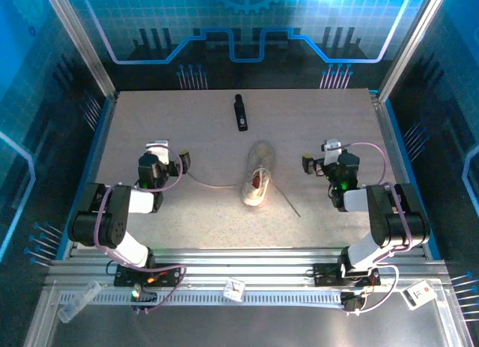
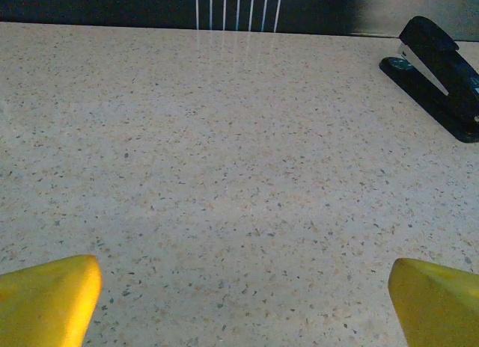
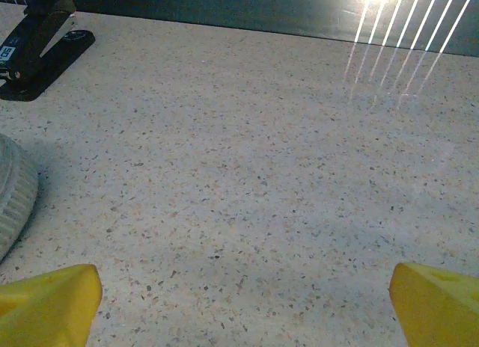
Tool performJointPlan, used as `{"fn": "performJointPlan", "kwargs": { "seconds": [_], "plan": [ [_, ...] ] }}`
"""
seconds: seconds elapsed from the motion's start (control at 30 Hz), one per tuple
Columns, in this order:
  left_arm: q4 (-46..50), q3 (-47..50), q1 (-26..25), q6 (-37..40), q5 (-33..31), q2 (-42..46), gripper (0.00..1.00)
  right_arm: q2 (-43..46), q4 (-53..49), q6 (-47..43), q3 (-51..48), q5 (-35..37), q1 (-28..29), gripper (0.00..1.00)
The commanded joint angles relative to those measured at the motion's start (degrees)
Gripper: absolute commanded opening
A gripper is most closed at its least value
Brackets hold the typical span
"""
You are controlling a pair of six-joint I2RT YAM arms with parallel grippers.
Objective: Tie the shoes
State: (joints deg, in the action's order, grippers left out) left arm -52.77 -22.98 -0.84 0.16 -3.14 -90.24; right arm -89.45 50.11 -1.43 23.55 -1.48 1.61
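Sneaker (image 1: 258, 181), off-white with red lining, lies mid-table on the speckled tabletop (image 1: 172, 115), thin laces (image 1: 213, 185) trailing loose; left gripper (image 2: 239, 302) and right gripper (image 3: 243, 302) gape wide, empty, flanking it; slim black stapler (image 1: 240, 112) beyond

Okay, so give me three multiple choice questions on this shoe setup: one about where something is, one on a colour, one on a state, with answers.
1. Where does the black stapler lie relative to the sneaker?
A. Beyond it, toward the far edge
B. Between it and the arm bases
C. Inside it

2. What colour is the sneaker's lining?
A. Blue
B. Red
C. Green

3. How are the left gripper and right gripper?
A. Both shut on laces
B. Left open, right shut on the stapler
C. Both open and empty

Answers:
1 A: the overhead view shows the stapler farther up the table.
2 B: red shows in the shoe's opening.
3 C: each wrist view shows its jaws wide apart with nothing between them.
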Motion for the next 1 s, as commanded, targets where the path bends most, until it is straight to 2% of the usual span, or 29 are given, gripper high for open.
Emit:
{"fn": "performJointPlan", "kwargs": {
  "seconds": [0.0,0.97],
  "plan": [
    [-0.02,0.92,0.58,0.8,0.94,1.39,0.99,1.3,0.06,0.68,-0.41,0.9,0.85,1.0],
    [-0.03,0.95,0.58,0.8,0.98,1.38,0.99,1.29,0.08,0.76,-0.42,0.79,0.88,1.0]
  ]
}}
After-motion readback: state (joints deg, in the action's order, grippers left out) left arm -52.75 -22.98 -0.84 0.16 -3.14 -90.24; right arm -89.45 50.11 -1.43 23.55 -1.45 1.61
